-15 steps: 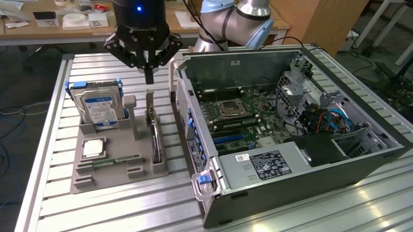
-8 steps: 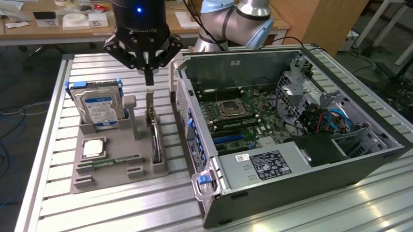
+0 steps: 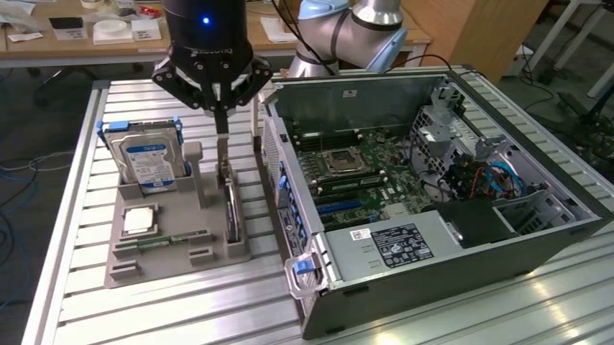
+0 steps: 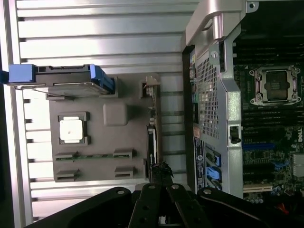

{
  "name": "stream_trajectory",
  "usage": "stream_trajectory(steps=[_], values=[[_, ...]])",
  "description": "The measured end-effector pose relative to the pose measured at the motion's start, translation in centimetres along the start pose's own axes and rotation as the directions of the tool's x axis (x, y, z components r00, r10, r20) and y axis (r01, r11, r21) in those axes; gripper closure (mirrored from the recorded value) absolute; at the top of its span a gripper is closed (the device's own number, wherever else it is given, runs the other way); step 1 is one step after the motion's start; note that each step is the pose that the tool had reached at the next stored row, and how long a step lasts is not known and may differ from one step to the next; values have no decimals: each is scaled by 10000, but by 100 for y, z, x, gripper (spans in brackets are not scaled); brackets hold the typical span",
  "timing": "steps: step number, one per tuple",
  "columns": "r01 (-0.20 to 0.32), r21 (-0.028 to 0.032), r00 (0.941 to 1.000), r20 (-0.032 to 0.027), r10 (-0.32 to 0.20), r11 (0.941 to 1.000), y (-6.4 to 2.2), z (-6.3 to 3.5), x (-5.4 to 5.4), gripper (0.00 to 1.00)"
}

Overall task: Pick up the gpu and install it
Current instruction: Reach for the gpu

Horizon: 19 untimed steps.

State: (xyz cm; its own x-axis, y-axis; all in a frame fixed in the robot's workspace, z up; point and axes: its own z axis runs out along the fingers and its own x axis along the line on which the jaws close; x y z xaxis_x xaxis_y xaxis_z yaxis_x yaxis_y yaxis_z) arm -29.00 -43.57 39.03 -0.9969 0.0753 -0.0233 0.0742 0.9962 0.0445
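The gpu (image 3: 231,212) is a thin black card standing on its long edge in a slot of the grey holder (image 3: 163,248), with its silvery bracket at the far end. My gripper (image 3: 223,133) hangs straight above the card, its two thin fingers pressed together and shut on nothing. In the wrist view the same fingertips (image 4: 161,166) meet over the line of the gpu (image 4: 153,128), which sits in the holder (image 4: 95,137). I cannot see any contact between the fingers and the card.
The holder also carries a silver hard drive (image 3: 149,154) with a blue label, a square processor (image 3: 140,219) and a green memory stick (image 3: 172,239). At the exterior view's right, an open computer case (image 3: 537,230) lies on its side, its motherboard (image 3: 364,165) facing up.
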Motion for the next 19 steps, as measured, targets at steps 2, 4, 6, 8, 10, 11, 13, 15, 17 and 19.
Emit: stream_trajectory(steps=[2,4,6,8,10,11,13,15,17,19], values=[[1,0,10000,1,-1,10000,-27,0,1,89],[0,0,10000,1,0,10000,-34,-1,5,89],[1,1,10000,1,-1,10000,-43,-1,7,89],[1,0,10000,0,-1,10000,-66,-2,6,89],[1,0,10000,0,-1,10000,-94,-3,4,89],[1,1,10000,0,-1,10000,-106,-4,4,89],[0,1,10000,0,0,10000,-123,-4,3,89],[-1,1,10000,1,1,10000,-123,-4,3,89],[0,1,10000,1,0,10000,-123,-4,3,89],[1,1,10000,0,-1,10000,-124,-4,3,89]])
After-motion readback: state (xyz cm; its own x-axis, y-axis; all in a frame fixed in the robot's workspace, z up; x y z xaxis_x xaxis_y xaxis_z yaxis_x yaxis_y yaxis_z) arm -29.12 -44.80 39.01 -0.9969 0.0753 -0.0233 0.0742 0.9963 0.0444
